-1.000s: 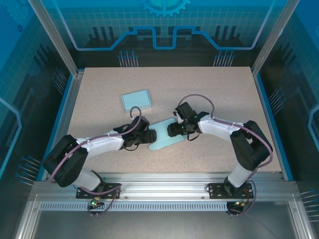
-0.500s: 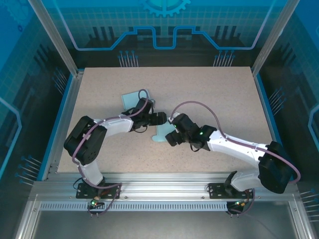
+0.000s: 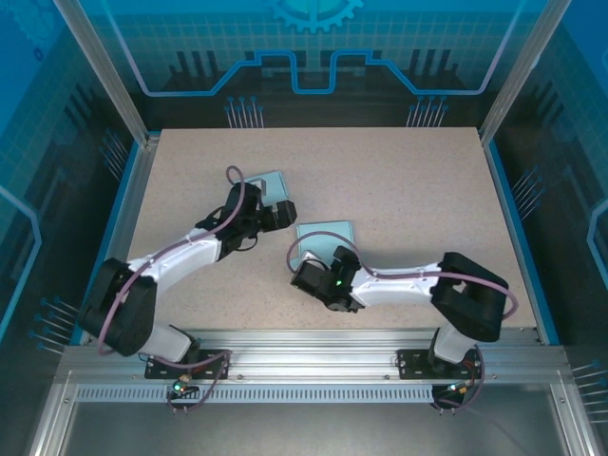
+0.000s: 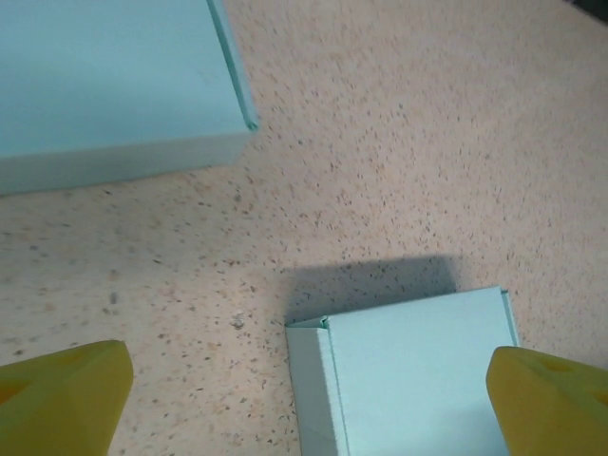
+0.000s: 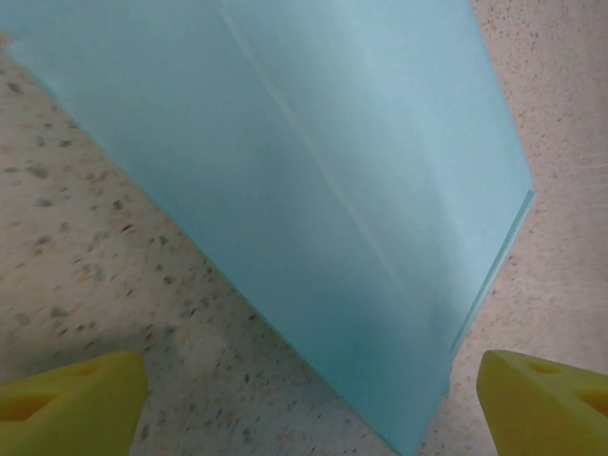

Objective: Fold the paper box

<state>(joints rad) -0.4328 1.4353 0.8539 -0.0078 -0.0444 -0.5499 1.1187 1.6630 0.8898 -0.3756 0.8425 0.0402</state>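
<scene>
On the speckled tabletop [image 3: 427, 190], left claw [image 4: 309, 399] and right claw [image 5: 306, 399] gape empty; best fold the paper box [image 3: 326, 237] squarely along its crease [image 5: 313, 150].

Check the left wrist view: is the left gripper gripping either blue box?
No, the left gripper stands wide open, and the near box and the far box both lie free below it.

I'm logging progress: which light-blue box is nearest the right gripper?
The middle box, directly in front of the right gripper; the other box sits farther back, beside the left gripper.
</scene>
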